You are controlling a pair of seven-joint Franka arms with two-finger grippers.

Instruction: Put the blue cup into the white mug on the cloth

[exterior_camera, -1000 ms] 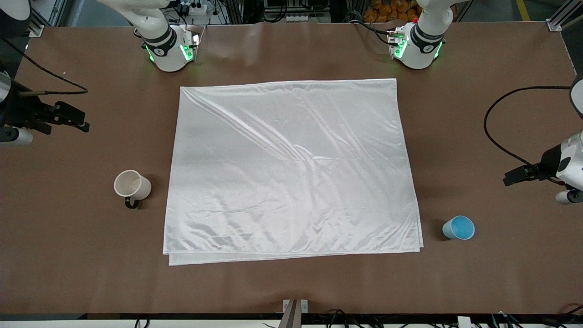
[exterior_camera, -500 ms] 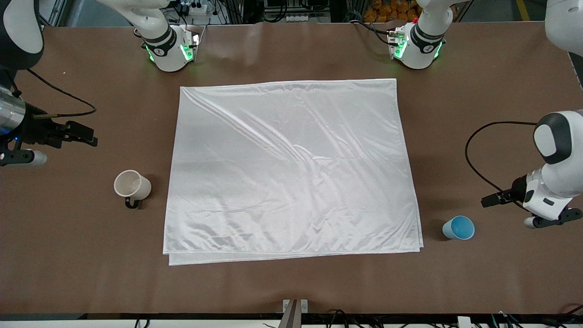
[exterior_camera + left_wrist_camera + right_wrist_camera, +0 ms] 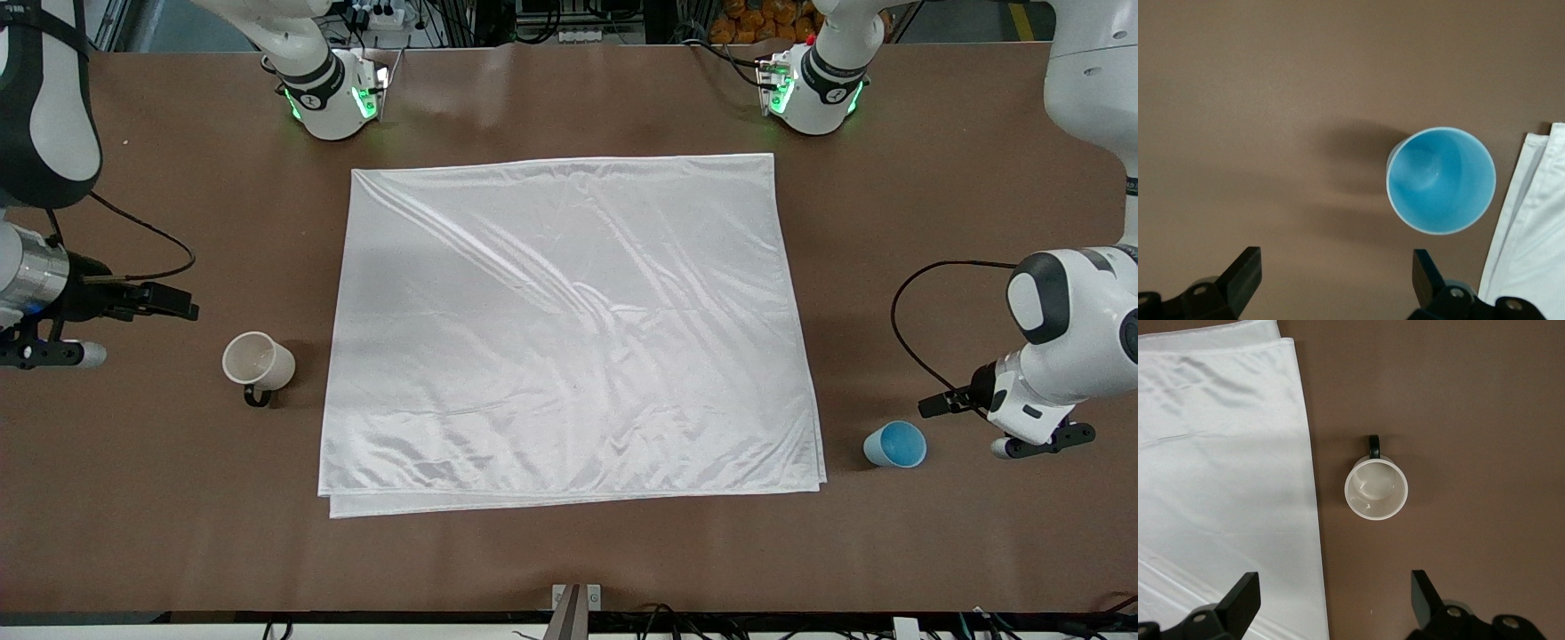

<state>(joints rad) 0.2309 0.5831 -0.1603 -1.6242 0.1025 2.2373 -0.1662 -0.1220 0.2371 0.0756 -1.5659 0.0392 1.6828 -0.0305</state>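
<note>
The blue cup (image 3: 894,444) stands upright on the brown table beside the cloth's corner, toward the left arm's end; it also shows in the left wrist view (image 3: 1441,180). The white mug (image 3: 258,362) with its dark handle stands upright on the table beside the cloth, toward the right arm's end, and shows in the right wrist view (image 3: 1376,487). The white cloth (image 3: 569,329) lies flat in the middle. My left gripper (image 3: 1040,442) (image 3: 1337,280) is open and empty, above the table beside the cup. My right gripper (image 3: 44,356) (image 3: 1331,600) is open and empty, high above the mug's area.
The two arm bases (image 3: 333,98) (image 3: 813,93) stand at the table's edge farthest from the front camera. A black cable (image 3: 902,320) loops from the left wrist over the table. The cloth's folded edge shows in both wrist views (image 3: 1531,233) (image 3: 1218,453).
Both arms have swung in over the table. The left gripper has come closer to the blue cup, the right gripper closer to the white mug. Cup, mug and cloth have not moved.
</note>
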